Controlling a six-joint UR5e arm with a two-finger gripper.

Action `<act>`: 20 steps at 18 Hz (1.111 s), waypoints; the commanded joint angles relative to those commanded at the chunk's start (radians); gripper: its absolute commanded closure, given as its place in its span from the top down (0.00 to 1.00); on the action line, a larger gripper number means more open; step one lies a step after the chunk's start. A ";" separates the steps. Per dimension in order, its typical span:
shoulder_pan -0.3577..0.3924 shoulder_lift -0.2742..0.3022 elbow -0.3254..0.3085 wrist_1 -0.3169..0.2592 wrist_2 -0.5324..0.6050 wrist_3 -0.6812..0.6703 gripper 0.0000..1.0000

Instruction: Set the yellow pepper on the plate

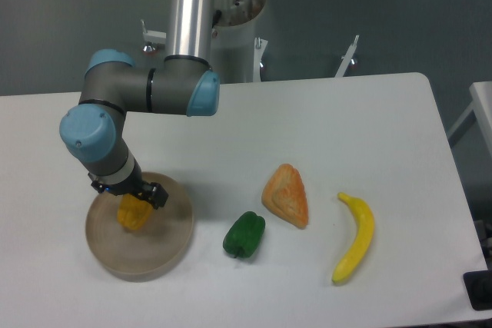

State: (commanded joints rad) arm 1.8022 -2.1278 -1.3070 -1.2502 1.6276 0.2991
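The yellow pepper [133, 215] is over the middle of the round beige plate [165, 247] at the front left of the table; I cannot tell whether it rests on the plate. My gripper [132, 207] is over it. The wrist hides the fingers, so I cannot see whether they still grip the pepper.
A green pepper [244, 234] lies just right of the plate. An orange wedge-shaped pastry [287, 195] lies further right, and a long yellow banana [355, 236] is near the front right. The arm's base column [192, 5] stands at the back.
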 joint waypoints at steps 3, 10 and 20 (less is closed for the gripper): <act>0.061 0.028 -0.003 -0.009 -0.002 0.026 0.99; 0.239 0.066 -0.015 -0.011 0.000 0.280 0.99; 0.405 0.063 0.005 0.015 0.035 0.523 0.99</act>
State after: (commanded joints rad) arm 2.2074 -2.0647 -1.3024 -1.2349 1.6625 0.8222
